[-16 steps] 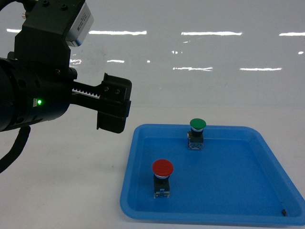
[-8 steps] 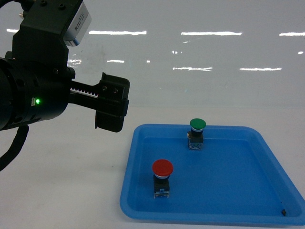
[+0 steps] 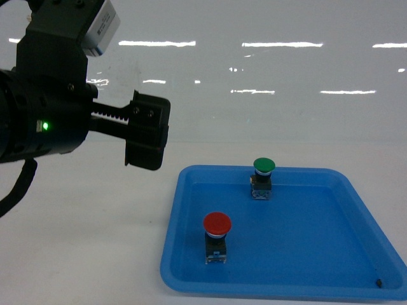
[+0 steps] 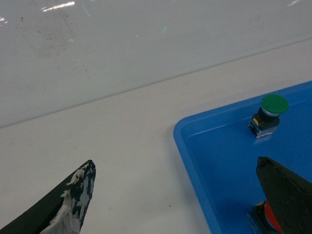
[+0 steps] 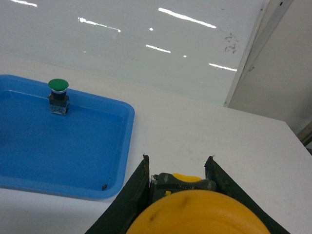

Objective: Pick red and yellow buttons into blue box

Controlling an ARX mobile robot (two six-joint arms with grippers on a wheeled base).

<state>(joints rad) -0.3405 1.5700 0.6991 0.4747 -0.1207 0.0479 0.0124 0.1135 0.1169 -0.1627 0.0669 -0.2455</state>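
Note:
The red button (image 3: 217, 223) stands upright in the near left part of a shallow blue tray (image 3: 172, 244). My left gripper (image 3: 146, 136) hangs above the table left of the tray. In the left wrist view it (image 4: 175, 162) is open and holds nothing, and its right finger partly covers the red button (image 4: 271, 219). My right gripper (image 5: 178, 161) is shut on the yellow button (image 5: 195, 214), gripping its black body, with the yellow cap filling the bottom of the right wrist view. It is above the white table, right of the tray (image 5: 127, 146). The blue box is the tray.
A green button (image 3: 264, 166) stands at the back of the tray and also shows as the green button (image 4: 274, 104) and the green button (image 5: 58, 84) in the wrist views. A small dark speck (image 3: 379, 283) lies in the tray's near right corner. A glossy white wall stands behind the table.
In the head view my left arm has drifted slightly left and up. The buttons and the tray have not moved.

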